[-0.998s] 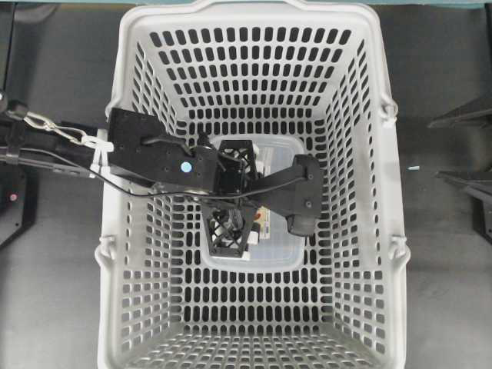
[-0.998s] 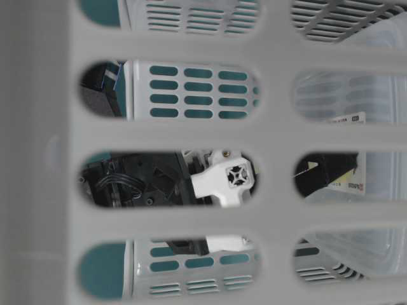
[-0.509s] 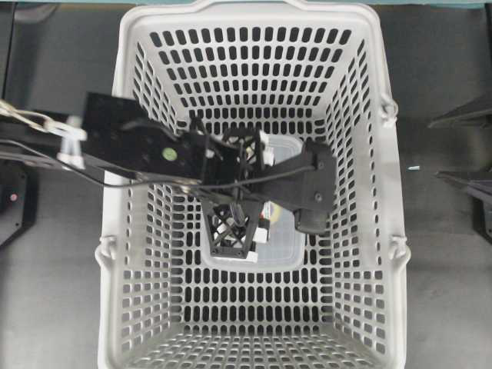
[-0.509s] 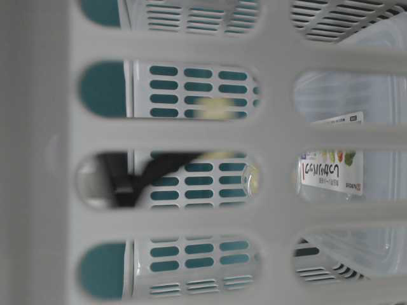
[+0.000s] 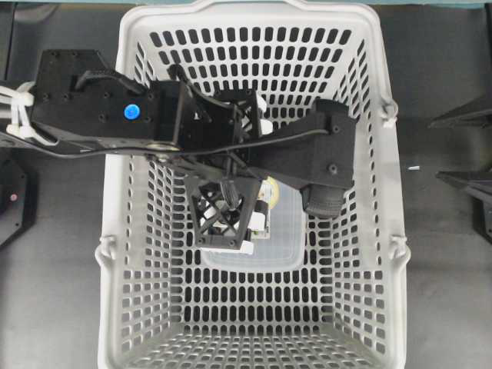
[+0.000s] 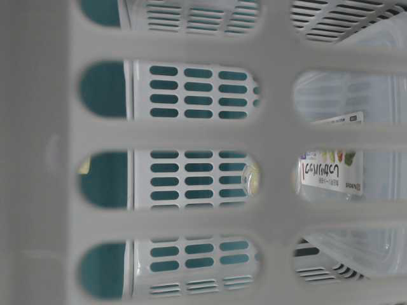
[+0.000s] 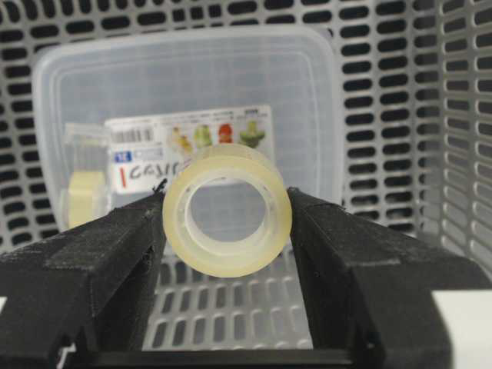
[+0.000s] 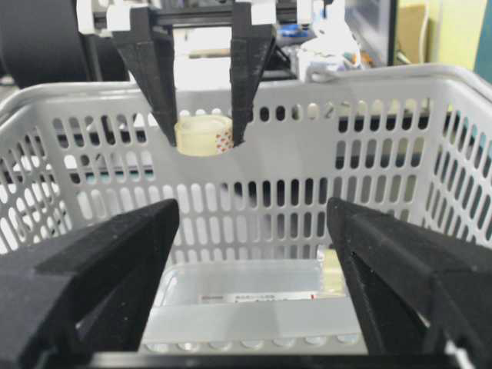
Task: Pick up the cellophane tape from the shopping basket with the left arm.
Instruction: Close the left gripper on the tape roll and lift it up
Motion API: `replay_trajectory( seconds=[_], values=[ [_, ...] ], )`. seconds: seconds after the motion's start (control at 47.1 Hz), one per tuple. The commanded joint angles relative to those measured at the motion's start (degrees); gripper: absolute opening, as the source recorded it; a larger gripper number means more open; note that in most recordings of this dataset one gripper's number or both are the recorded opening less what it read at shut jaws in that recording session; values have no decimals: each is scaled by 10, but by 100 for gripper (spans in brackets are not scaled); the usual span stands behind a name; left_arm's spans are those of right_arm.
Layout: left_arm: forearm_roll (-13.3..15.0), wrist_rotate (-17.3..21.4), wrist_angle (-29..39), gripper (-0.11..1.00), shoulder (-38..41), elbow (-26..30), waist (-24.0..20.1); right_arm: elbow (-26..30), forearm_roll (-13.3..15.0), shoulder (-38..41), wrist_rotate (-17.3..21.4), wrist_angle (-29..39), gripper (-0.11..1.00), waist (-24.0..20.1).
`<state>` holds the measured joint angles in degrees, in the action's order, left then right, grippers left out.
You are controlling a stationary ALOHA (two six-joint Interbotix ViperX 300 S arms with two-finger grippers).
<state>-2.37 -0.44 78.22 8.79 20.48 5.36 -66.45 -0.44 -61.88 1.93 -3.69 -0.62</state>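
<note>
The cellophane tape [image 7: 227,211], a pale-yellow roll, is pinched between my left gripper's [image 7: 227,207] black fingers and hangs clear of the basket floor. From overhead, the left gripper [image 5: 264,183] is over the middle of the light-grey shopping basket [image 5: 254,9], with the tape [image 5: 269,190] at its tips. The right wrist view shows the left gripper [image 8: 204,138] holding the tape [image 8: 204,134] at about rim height. My right gripper [image 8: 254,269] is open and empty outside the basket wall [image 8: 346,184]. Its fingertips show from overhead at the right edge.
A large clear food box [image 5: 284,238] with a printed label [image 7: 192,146] lies flat on the basket floor [image 7: 231,307] below the gripper. A small clear packet with a pale-yellow roll [image 7: 83,188] sits at the box's left end. The box also shows at table level [image 6: 343,127].
My left gripper has risen from the basket floor with the tape between its fingers. It has left the table-level view. The food box stays in place.
</note>
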Motion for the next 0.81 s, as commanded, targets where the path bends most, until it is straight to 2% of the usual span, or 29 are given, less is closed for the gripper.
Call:
replay_trajectory(
  seconds=[0.0,0.785],
  values=[
    [-2,0,-1,50,-12,13,3,4,-1,4,1,-5,75,-1],
    [-2,0,3,50,-12,4,3,5,-1,4,1,-13,75,0]
  ],
)
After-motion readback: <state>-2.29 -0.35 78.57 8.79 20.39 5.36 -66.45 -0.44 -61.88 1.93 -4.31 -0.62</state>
